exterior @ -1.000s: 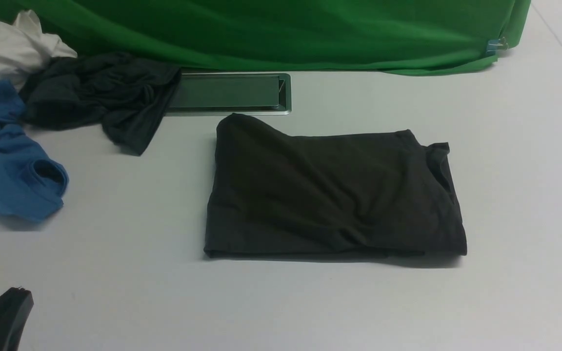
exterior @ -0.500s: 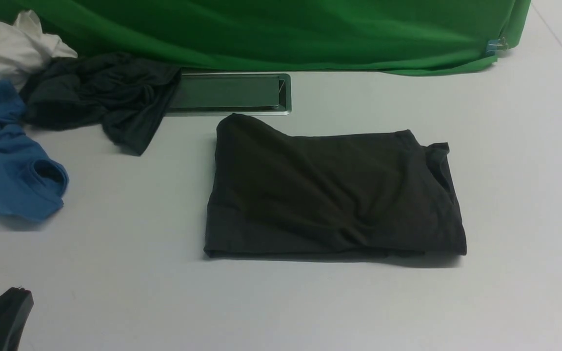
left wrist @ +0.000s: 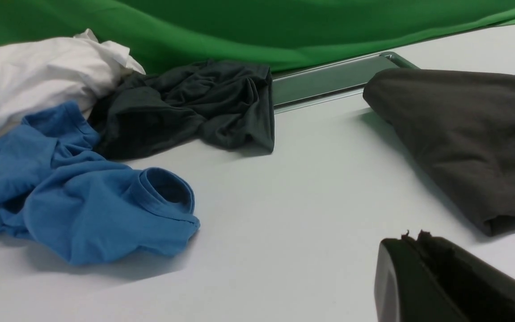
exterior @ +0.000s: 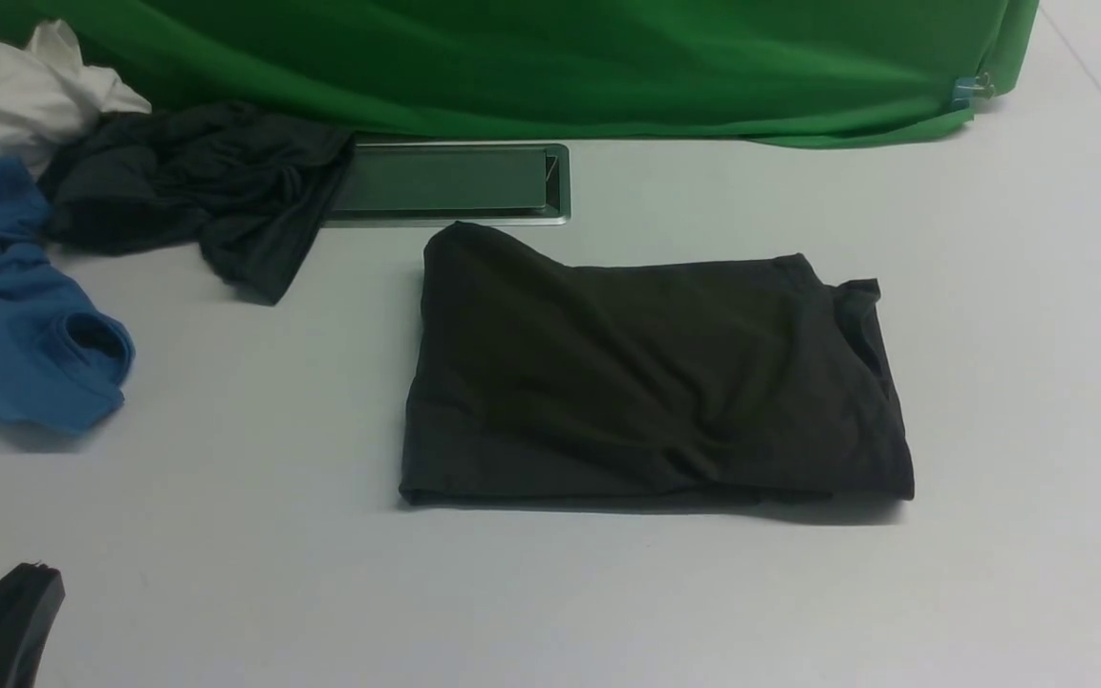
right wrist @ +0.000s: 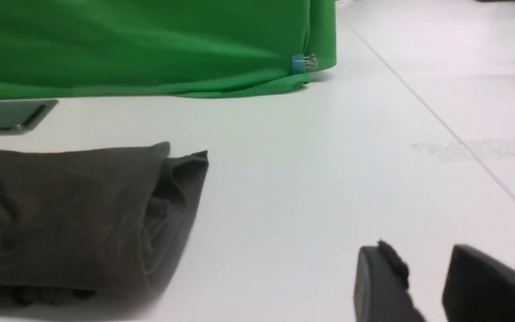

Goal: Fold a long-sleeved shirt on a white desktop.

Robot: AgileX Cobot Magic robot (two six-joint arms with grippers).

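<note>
Long-sleeved shirt lies folded into a compact rectangle mid white desktop, just in front of the silver-framed hatch, touched by neither arm. Left gripper is clenched with nothing in it, above the desk's near left, well left of the shirt. Right gripper has its jaws apart, holding nothing, well right of the shirt.
</note>
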